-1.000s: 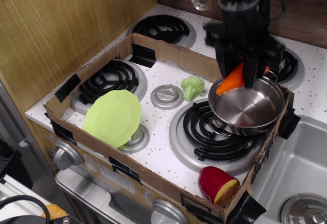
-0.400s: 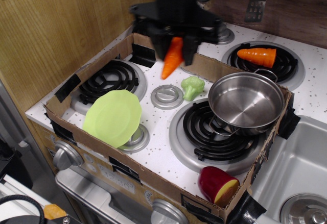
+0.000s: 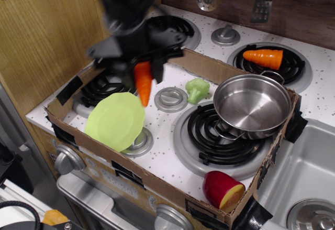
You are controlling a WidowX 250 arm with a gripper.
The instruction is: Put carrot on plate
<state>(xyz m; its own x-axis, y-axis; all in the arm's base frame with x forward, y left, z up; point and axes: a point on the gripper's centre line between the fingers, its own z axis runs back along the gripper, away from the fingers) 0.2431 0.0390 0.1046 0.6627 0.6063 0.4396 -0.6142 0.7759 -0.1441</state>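
Risk first: we judge the main danger to be a poor release, since the carrot hangs point-down over the plate's far edge rather than its middle, and the plate itself sits tilted, propped on a burner knob or cap, so a smooth tapered carrot let go here could tip, roll off the wavy rim and end on the white desk or against the cardboard wall. A hard landing might also rock the plate. We see the gripper blurred by motion, its dark fingers pinching the carrot near its upper end; the green cap is hidden by them. The carrot is in the air, not touching the plate, just above its upper right rim. As for containers: the steel pot on the large front burner holds nothing we can see, the plate is bare, and the cardboard tray encloses the plate, the pot, a small broccoli, a silver disc and a red-and-yellow fruit piece in its near corner. The stubby ridged carrot lies outside the tray on the back right burner, well apart.
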